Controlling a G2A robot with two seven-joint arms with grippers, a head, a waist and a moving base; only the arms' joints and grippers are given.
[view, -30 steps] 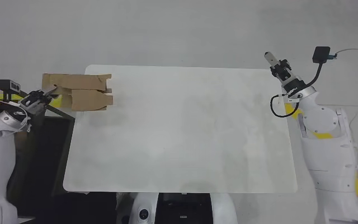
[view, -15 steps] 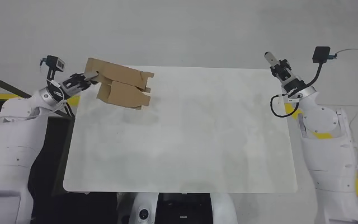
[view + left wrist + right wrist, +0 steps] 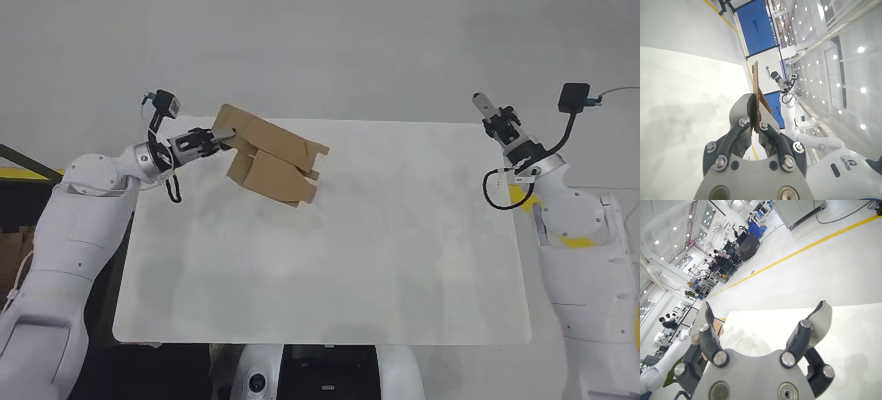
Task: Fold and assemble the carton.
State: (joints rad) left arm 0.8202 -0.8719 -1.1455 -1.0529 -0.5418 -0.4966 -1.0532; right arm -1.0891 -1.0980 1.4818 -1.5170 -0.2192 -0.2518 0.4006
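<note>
While left claw (image 3: 219, 141) pinches it, carton (image 3: 275, 147) tilts.

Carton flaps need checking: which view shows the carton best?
Top view: the flat carton shows whole, pinched by the left gripper. Left wrist view shows it edge-on; right wrist view, a far sliver.

Above the table's (image 3: 350, 270) far left corner the carton (image 3: 268, 160) is hanging, left gripper (image 3: 222, 140) clamping its left end, right gripper (image 3: 485, 102) hovering just past the far right corner.

arms (image 3: 75, 215): white shells | wrist cable (image 3: 487, 192): black, looped | fingers (image 3: 824, 313): grey, black links (image 3: 708, 340), silver screws (image 3: 721, 357)
</note>
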